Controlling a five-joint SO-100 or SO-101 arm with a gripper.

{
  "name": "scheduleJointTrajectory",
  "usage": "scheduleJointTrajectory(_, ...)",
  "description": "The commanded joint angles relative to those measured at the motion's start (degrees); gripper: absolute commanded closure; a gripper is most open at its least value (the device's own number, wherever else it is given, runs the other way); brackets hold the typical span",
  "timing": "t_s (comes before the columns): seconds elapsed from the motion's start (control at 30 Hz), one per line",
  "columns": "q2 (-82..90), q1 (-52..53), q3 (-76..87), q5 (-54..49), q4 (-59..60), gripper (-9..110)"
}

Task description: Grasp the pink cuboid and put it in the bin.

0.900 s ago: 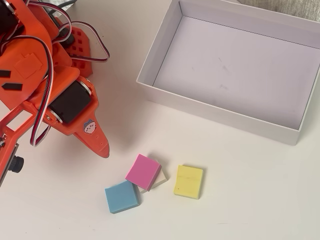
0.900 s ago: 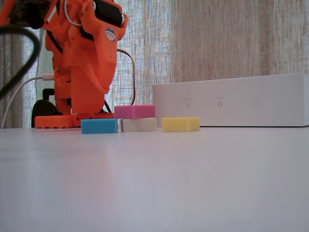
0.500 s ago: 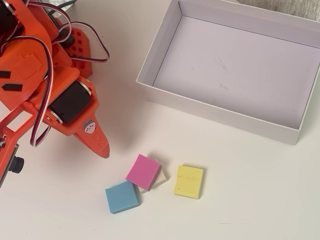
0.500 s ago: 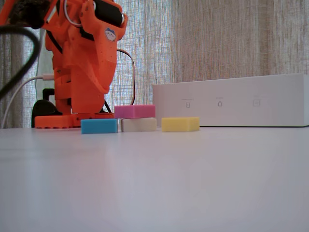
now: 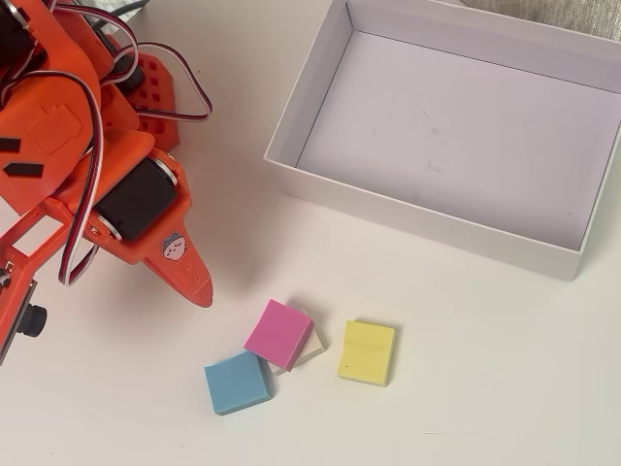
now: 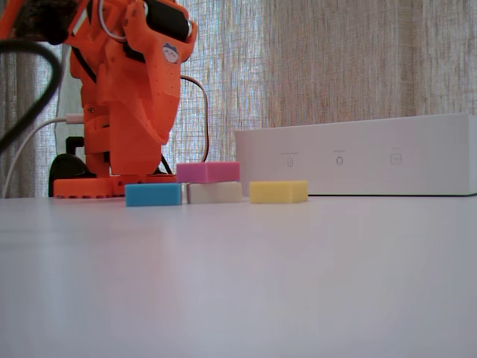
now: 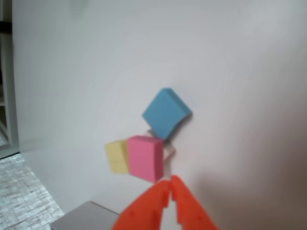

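The pink cuboid [image 5: 278, 333] lies on the white table, resting partly on top of a beige block [image 5: 312, 348]; the fixed view shows it stacked [image 6: 208, 171] on that block [image 6: 215, 192]. My orange gripper [image 5: 201, 289] is shut and empty. It hovers to the left of the pink cuboid in the overhead view and is apart from it. In the wrist view its fingertips [image 7: 170, 181] meet just below the pink cuboid [image 7: 145, 158]. The bin [image 5: 283, 170], a white box with low walls, stands empty at the upper right, and also shows in the fixed view [image 6: 358, 164].
A blue block [image 5: 238, 382] touches the pink stack at its lower left. A yellow block [image 5: 367, 352] lies a little to the right. The arm's base and cables [image 5: 146, 92] fill the upper left. A curtain hangs behind the table in the fixed view.
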Motion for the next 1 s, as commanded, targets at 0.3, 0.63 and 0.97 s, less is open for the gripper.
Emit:
scheduleJointTrajectory(0.3,0.4,-0.3,-0.4,-0.5,-0.8,110)
scheduleJointTrajectory(0.63,-5.1,0.4,-3.3,-2.4,-2.5,107)
scheduleJointTrajectory(0.97,-47.5,-7.2,-63.0,-2.9,-1.1,80)
